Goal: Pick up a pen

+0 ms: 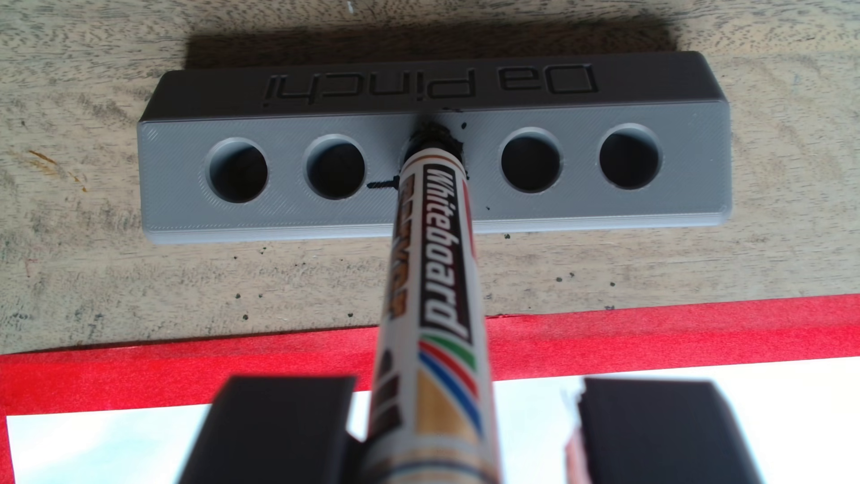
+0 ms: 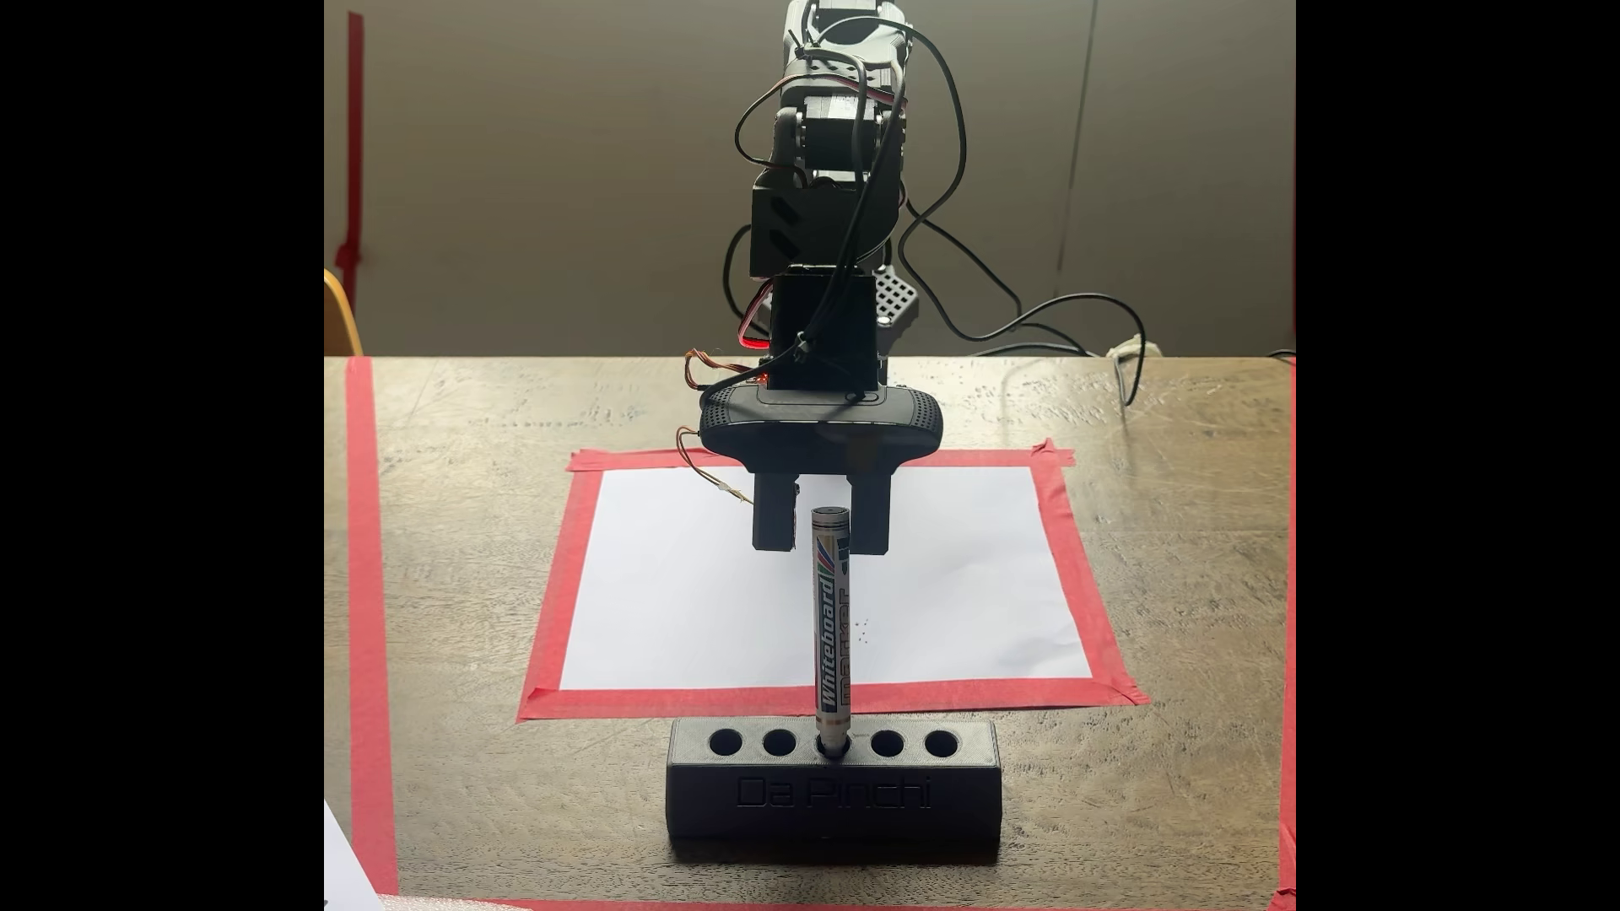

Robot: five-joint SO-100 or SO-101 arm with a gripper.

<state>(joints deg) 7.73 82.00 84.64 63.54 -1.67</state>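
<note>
The pen (image 1: 437,288) is a white marker lettered "Whiteboard". It stands upright, tip down, in the middle hole of a dark block (image 1: 325,218) marked "Da Pinchi". In the fixed view the pen (image 2: 831,631) rises from that block (image 2: 701,797) at the table's front. My gripper (image 1: 465,433) is open, with one black finger on each side of the pen's upper part. The left finger (image 1: 274,428) is close to the barrel, and a clear gap separates the pen from the right finger (image 1: 651,428). In the fixed view the gripper (image 2: 822,547) hangs straight down around the pen's black top end.
A white sheet (image 2: 701,569) framed in red tape (image 2: 548,604) lies behind the block. A long strip of red tape (image 2: 368,613) runs down the wooden table's left side. Black cables (image 2: 1052,324) trail off at the back right. The block's other holes hold nothing.
</note>
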